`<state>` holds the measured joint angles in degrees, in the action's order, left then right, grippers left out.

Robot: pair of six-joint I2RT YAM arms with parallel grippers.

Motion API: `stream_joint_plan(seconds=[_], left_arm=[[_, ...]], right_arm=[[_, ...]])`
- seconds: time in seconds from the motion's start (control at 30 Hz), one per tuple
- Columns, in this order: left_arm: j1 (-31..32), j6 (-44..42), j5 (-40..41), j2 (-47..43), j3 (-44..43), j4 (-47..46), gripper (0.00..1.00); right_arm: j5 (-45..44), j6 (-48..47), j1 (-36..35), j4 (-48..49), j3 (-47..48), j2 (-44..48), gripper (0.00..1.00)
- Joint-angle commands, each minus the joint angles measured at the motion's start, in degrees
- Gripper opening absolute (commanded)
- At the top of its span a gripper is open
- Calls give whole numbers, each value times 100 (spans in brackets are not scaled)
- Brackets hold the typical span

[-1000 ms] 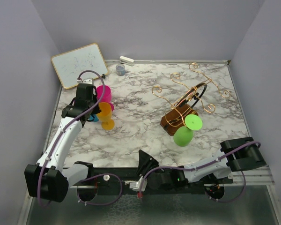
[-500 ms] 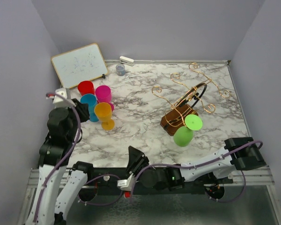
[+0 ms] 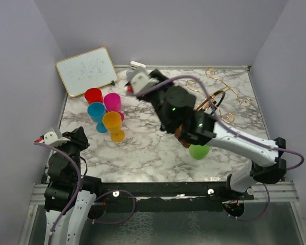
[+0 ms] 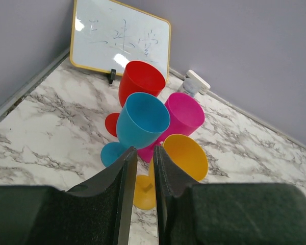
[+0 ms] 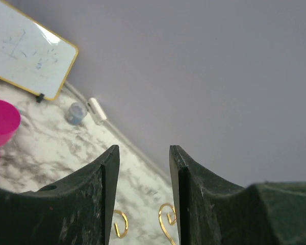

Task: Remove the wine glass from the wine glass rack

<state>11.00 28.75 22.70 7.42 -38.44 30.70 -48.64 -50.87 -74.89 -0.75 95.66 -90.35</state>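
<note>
Four plastic goblets (image 3: 112,102) cluster left before a wood-framed whiteboard (image 3: 86,70); right stands a copper wire rack (image 3: 227,118), green wine glass (image 3: 199,151) nearer.

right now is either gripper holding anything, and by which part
Nothing is held. The left gripper has its jaws slightly apart and empty; the right gripper is open and empty. Neither is at the green wine glass.

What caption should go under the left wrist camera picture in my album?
Red glass, blue glass, pink glass and orange glass stand together before a whiteboard, beyond the left gripper.
</note>
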Motion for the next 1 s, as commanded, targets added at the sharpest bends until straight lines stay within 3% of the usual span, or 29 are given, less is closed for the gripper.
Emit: stream_joint_plan(seconds=[0.0,0.1,0.23,0.37,0.5,0.6,0.67,0.73,0.83,0.9,0.97], left_arm=[[33,60,133,121,33,-93,22],[57,97,75,137,59,-84,22],[175,89,56,161,64,-64,22],[258,69,24,260,44,-26,22],[279,61,18,405,13,19,22],[279,41,-55,534,-4,32,22],[292,21,-89,586,-18,36,22],[317,11,-77,600,-25,51,22],[361,19,-72,598,-35,67,22],[382,13,-66,607,-39,93,22],[399,14,-72,603,-46,94,22]], right_arm=[[439,3704,704,-3311,1494,913,43],[811,4769,914,-4036,1413,1707,43],[993,5357,916,-4698,1064,2207,43],[890,5171,915,-4953,1118,1875,46],[1280,4667,1253,-5124,1979,977,53],[2897,4768,2422,-5508,3488,156,54],[3987,5124,3252,-5484,4009,-131,53],[5641,5887,4557,-5514,4286,-293,52],[7486,7212,6233,-4773,3088,301,44],[7707,7762,6791,-3863,1807,1216,45],[7826,8043,7259,-3820,1216,1802,47]])
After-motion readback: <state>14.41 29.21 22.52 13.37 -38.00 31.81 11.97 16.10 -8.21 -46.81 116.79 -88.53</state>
